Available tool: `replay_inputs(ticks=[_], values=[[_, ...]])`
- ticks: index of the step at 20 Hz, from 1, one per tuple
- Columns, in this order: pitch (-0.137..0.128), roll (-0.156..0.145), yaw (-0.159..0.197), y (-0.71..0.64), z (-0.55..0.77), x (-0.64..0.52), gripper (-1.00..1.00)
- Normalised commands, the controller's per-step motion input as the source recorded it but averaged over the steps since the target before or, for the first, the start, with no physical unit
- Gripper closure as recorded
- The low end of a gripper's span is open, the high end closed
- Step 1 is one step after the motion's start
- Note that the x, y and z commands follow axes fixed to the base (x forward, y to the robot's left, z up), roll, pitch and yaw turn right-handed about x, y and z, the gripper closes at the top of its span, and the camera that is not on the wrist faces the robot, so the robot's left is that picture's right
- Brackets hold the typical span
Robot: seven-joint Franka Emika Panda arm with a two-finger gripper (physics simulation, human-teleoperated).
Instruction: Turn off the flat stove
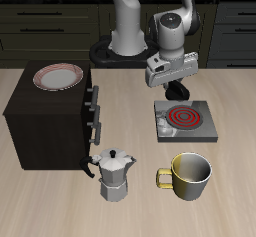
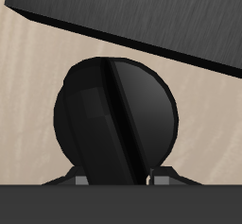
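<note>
Flat stove: the flat stove [image 1: 185, 121] lies on the table [image 1: 60, 206] toward its middle, a low grey square plate, beside the big dark-brown box [image 1: 45, 121] and farther back than the yellow mug [image 1: 190, 176].
Burner: its round spiral coil [image 1: 185, 114] glows red in the exterior view.
Knob: the small black knob [image 2: 115, 122] fills most of my wrist view, round, with a raised ridge running across its face; the grey stove body [image 2: 142, 25] shows just beyond it, over pale table surface.
My pincer: my pincer [image 1: 177, 91] hangs at the stove's back edge, over the knob, just behind the plate, my arm coming down from the base at the table's back.
Pincer against stove: I am very close above the knob, which sits centred in my own view; whether my fingertips touch it I cannot tell.
Pincer opening: only small grey bits of my fingers [image 2: 77, 180] show at the frame's edge beside the knob, and the exterior view hides the tips behind my hand, so I cannot tell how wide I stand or whether I grip anything.
Other things: a metal moka pot [image 1: 115, 173] stands near the table's front edge beside the mug; a red-rimmed plate [image 1: 57, 77] rests on top of the dark-brown box.
</note>
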Motion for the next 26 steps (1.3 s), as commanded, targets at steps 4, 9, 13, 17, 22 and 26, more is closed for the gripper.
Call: replay_inputs(ticks=[4,9,13,17,22,26], values=[[0.002,-0.014,-0.077,0.06,0.06,0.08,1.0],[0.013,0.008,-0.042,0.07,-0.01,0.12,1.0],[0.002,0.002,-0.037,0.03,-0.03,0.1,1.0],[0.011,0.015,-0.059,0.11,-0.01,0.1,1.0],[0.013,0.002,-0.038,0.09,-0.04,0.1,1.0],[-0.01,0.01,-0.051,0.16,0.05,0.05,1.0]])
